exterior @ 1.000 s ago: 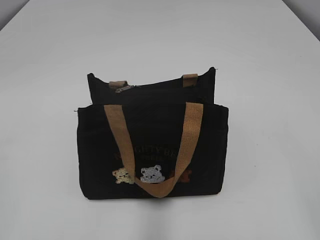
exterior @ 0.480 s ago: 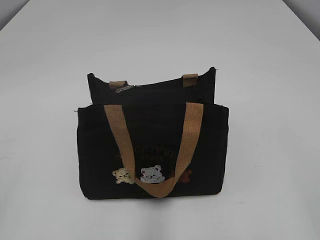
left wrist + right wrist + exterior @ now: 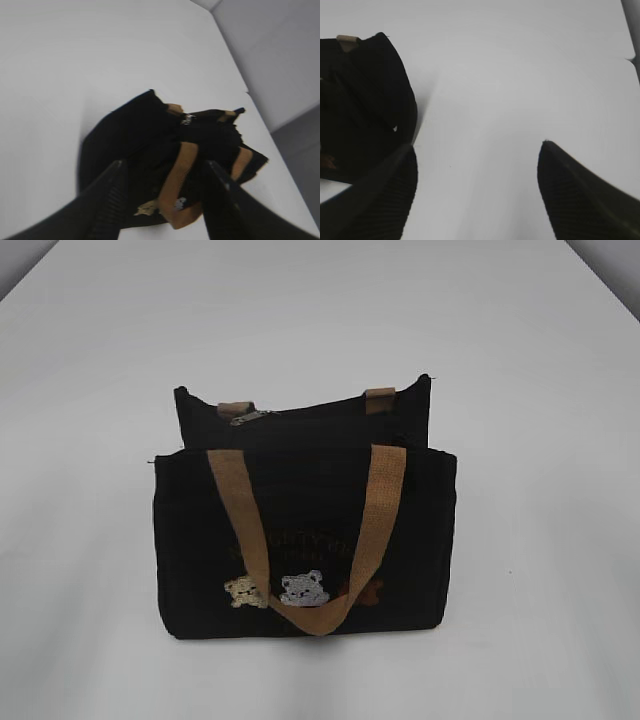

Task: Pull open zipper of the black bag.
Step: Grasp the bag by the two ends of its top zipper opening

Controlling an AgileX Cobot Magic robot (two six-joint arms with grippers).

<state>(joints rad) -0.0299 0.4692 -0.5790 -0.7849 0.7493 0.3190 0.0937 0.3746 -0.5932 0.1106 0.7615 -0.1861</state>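
Two grippers released, nothing grasped: approach step.
Steer your left gripper (image 3: 162,192) to the small grey-silver pull of the zipper (image 3: 248,417), 11 o'clock on the black fabric bag (image 3: 305,530); right gripper (image 3: 477,195) also moving, open.

The only writing in view is the embroidered lettering (image 3: 292,543) on the front panel of the black bag (image 3: 306,540), stitched in dull thread in two lines just above the three bear patches. It is too dim and too small to read in full; a few capital letters of the upper line can be made out, nothing more. In the left wrist view, beyond the left tool (image 3: 165,192), the lettering cannot be seen.
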